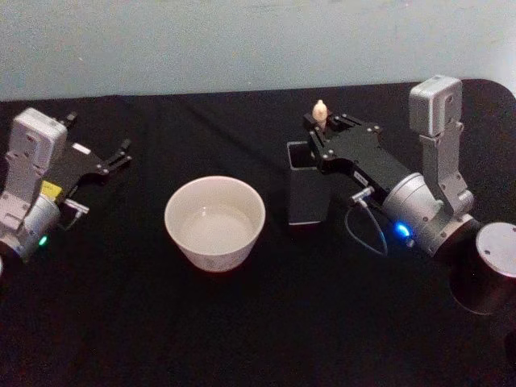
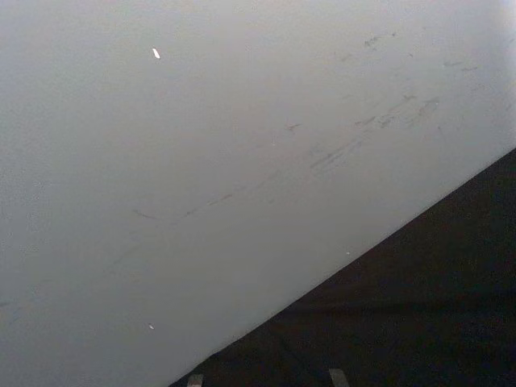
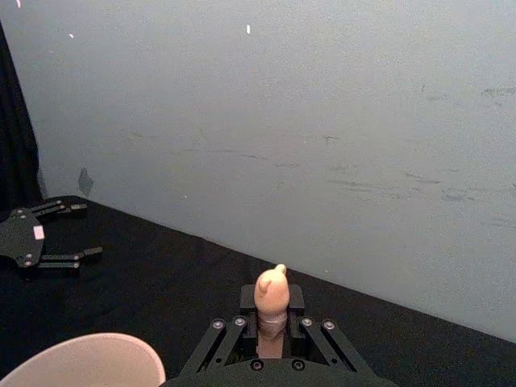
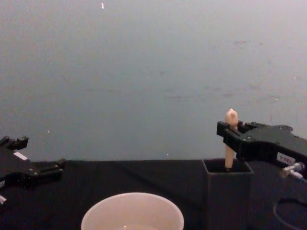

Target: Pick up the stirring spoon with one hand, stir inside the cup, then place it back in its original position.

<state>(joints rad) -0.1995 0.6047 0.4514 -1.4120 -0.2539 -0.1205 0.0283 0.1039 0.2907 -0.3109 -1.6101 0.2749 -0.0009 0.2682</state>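
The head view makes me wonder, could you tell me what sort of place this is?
Probably a robot test bench rather than a kitchen: a black-draped table against a bare pale wall, holding just a cup and a dark holder.

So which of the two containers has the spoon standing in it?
The dark square holder, with the stirring spoon upright in it and the right end effector around its handle. The round cream cup holds no spoon.

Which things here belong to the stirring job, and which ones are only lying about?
Job:
- cream-handled stirring spoon, upright in the holder
- wide cream-white cup
- right gripper, closed around the spoon handle
- dark square holder

Not in use:
- left gripper, parked, open
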